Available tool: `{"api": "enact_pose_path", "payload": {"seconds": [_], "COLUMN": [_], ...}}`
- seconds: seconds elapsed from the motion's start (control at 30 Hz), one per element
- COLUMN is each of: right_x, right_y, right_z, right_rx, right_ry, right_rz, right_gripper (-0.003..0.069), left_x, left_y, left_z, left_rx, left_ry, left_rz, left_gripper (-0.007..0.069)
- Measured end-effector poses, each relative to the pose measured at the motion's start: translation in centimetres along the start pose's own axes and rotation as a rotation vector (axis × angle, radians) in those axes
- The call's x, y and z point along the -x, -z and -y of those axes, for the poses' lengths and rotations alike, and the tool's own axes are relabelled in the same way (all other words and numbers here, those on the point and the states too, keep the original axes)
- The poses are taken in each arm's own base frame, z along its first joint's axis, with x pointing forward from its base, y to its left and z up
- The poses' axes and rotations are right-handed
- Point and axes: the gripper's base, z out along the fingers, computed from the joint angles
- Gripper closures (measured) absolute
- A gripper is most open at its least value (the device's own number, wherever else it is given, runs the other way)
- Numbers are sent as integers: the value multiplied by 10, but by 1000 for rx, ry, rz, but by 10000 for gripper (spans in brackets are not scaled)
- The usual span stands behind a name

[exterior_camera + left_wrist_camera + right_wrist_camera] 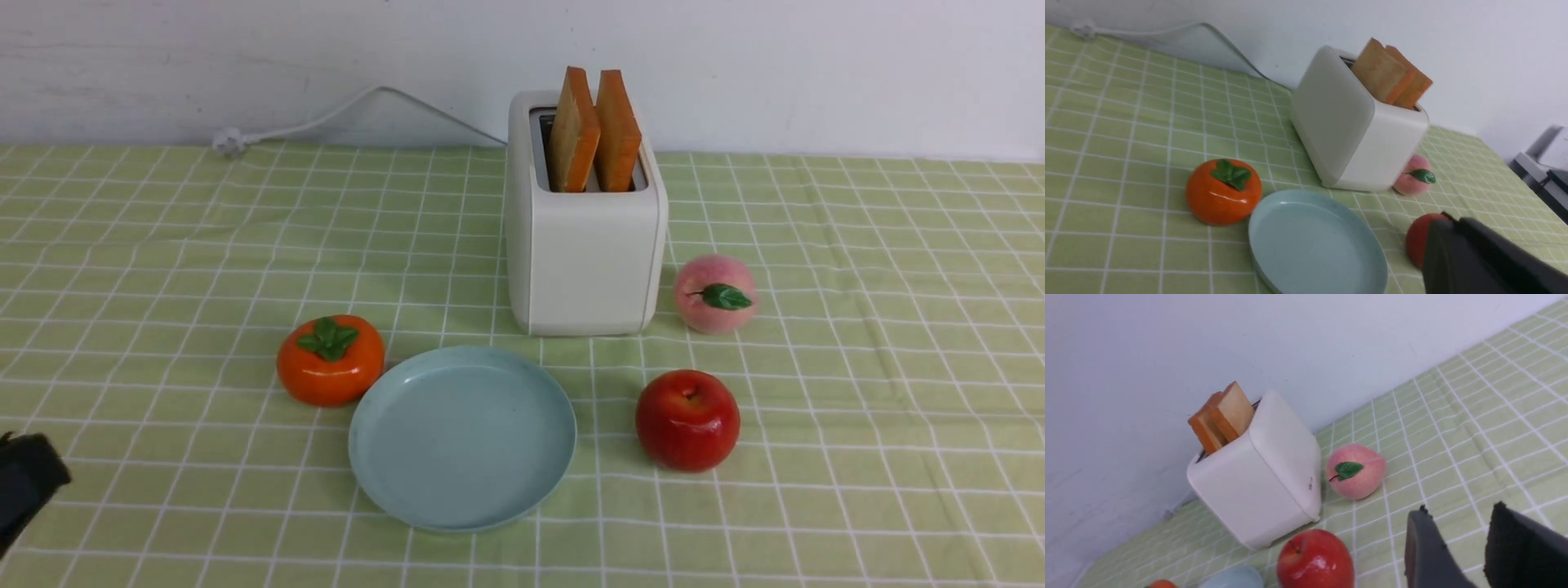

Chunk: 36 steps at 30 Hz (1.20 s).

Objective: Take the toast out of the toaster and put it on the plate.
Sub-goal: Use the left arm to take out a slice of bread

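**Two slices up in the toaster, plate bare**

A green checked cloth covers the surface [898, 367], which runs back to a white wall. The cream toaster [584, 269] stands upright near the wall, a little right of centre. Just in front of it and slightly to the left lies the pale blue-green plate [461, 437], with nothing on it. Two browned slices of toast [574, 131] stand side by side in the toaster's slots, their upper halves sticking out above the top.

An orange persimmon [330, 361] sits close against the plate's left rim. A red apple [687, 420] sits to the plate's right, apart from it. A pink peach [716, 293] rests beside the toaster's right front corner. The white cord [231, 140] trails left along the wall.

The right jaws stand parted over the cloth, with nothing between them. Of the left jaws only a dark mass shows, low at the left edge; their spread cannot be told.
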Motion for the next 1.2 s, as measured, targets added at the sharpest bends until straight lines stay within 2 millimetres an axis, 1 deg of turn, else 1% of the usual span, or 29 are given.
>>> {"api": "enact_pose_path", "payload": {"seconds": [0.07,0.1,0.13,0.2,0.23,0.27,0.33,0.37,0.4,0.43,0.47,0.57,0.6,0.67,0.73,0.8,0.83,0.87,0.9,0.93,0.97,1.0,1.07,1.1,1.13,1.17,1.2], "right_x": [8,18,24,36,46,53,66,68,75,80,86,96,99,102,103,103,103,103,103,103,103,103,103,103,103,103,103], "right_y": [3,6,7,9,7,8,3,4,1,-1,-2,-4,-3,-2,-2,-2,-2,-2,-2,-2,-2,-2,-2,-2,-2,-2,-2], "right_z": [-14,-28,-36,-52,-66,-75,-89,-91,-98,-102,-107,-115,-118,-120,-121,-121,-121,-121,-121,-121,-121,-121,-121,-121,-121,-121,-121], "right_rx": [43,79,97,127,148,167,184,188,196,197,201,211,213,219,222,222,222,223,223,223,223,222,221,221,221,221,221], "right_ry": [31,74,108,174,245,283,360,365,405,435,464,506,517,525,531,532,532,534,534,534,534,535,536,536,536,536,536], "right_rz": [-42,-82,-109,-168,-240,-279,-364,-365,-405,-428,-440,-442,-434,-423,-418,-422,-422,-422,-422,-422,-421,-421,-421,-421,-421,-421,-421], "right_gripper": [477,509,528,557,591,608,630,631,636,638,639,639,639,639,637,634,634,631,629,627,627,624,623,620,620,619,617], "left_x": [4,5,8,10,10,10,8,9,7,6,5,7,5,4,3,-1,-1,-4,-6,-8,-7,-11,-16,-20,-21,-23,-25], "left_y": [-12,-21,-30,-39,-58,-64,-87,-89,-103,-112,-126,-151,-170,-188,-211,-238,-240,-255,-268,-278,-280,-292,-310,-322,-324,-330,-342], "left_z": [1,1,2,3,5,7,14,16,22,29,39,60,69,75,82,87,87,90,92,94,95,97,99,100,100,99,97], "left_rx": [-19,-19,-22,-26,-22,-26,-41,-46,-62,-87,-117,-179,-190,-197,-199,-200,-200,-203,-205,-207,-210,-210,-213,-206,-206,-196,-172], "left_ry": [6,10,12,13,10,4,-34,-44,-80,-111,-147,-201,-221,-232,-238,-237,-237,-236,-239,-248,-253,-276,-341,-383,-391,-404,-418], "left_rz": [14,15,31,30,2,-7,-63,-63,-101,-115,-136,-143,-154,-150,-137,-111,-108,-86,-69,-54,-46,-32,-10,-1,1,3,7], "left_gripper": [638,638,638,638,638,638,638,638,638,638,638,638,638,636,620,571,564,509,469,427,410,360,288,253,249,237,225]}}
